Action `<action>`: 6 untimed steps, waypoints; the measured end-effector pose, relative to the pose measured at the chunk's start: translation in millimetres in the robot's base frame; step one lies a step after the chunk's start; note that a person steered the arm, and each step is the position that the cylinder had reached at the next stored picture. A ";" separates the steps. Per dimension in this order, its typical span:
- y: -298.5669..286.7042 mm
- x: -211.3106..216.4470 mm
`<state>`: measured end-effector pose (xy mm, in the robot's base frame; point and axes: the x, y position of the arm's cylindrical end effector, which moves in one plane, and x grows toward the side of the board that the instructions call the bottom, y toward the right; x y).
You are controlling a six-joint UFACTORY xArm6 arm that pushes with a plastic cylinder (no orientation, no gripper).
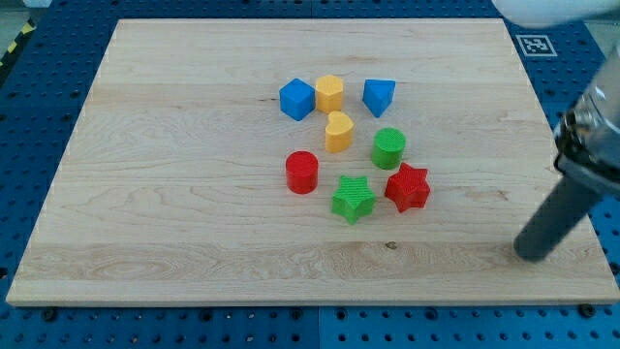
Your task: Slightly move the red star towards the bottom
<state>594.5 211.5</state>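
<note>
The red star (408, 187) lies on the wooden board (174, 194), right of centre. The green star (353, 199) is close to it on its left. The green cylinder (388, 148) stands just above it. My tip (532, 254) is the lower end of the dark rod at the view's right. It rests on the board well to the right of the red star and a little below it, touching no block.
A red cylinder (302, 173) stands left of the green star. A yellow heart (338, 132) lies above them. At the top of the cluster are a blue cube (297, 99), a yellow block (329, 93) and a blue triangular block (379, 96). The board's right edge is near my tip.
</note>
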 end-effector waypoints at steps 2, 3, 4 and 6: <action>-92.5 11.2; -153.2 5.9; -206.6 -15.6; -260.7 -91.9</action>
<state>502.6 -49.3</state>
